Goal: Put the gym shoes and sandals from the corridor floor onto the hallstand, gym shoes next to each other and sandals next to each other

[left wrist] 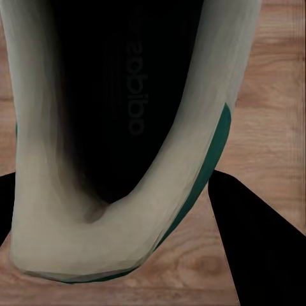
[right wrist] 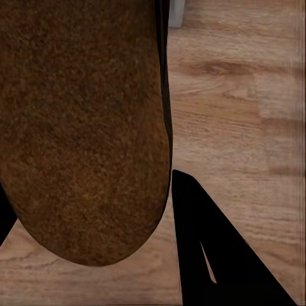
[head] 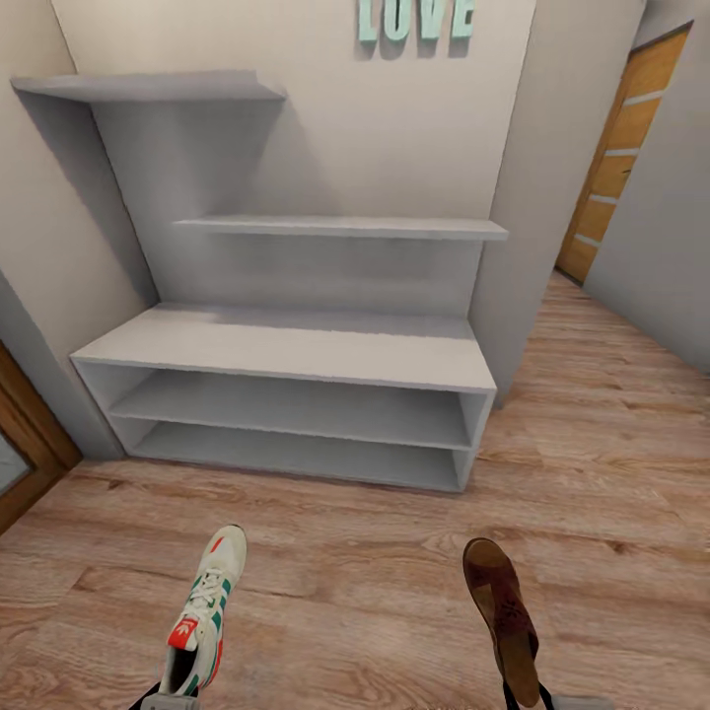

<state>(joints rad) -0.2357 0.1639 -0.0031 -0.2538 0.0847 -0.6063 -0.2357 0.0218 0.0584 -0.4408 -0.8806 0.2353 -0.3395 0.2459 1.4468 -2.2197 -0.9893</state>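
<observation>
So far the hallstand (head: 296, 350) stands bare; the left gripper (head: 163, 698) clamps a gym shoe (head: 204, 611), the right gripper (head: 528, 698) a sandal (head: 503, 611), both unplaced.

Even soft light, faint shelf shadows; wrist views blurry close-up.

Left end effector (head: 168, 698): at the near edge of the head view, well in front of the hallstand (head: 286, 355), closed on the heel of a gym shoe (head: 205, 611) whose toe points toward the hallstand.
Left fingers (left wrist: 261, 242): dark, one on each side of the shoe's heel in the left wrist view.
Right end effector (head: 528, 698): equally near, to the right of the left one, closed on the heel end of a sandal (head: 503, 616).
Right fingers (right wrist: 217, 255): one dark finger lies against the sandal's edge.
</observation>
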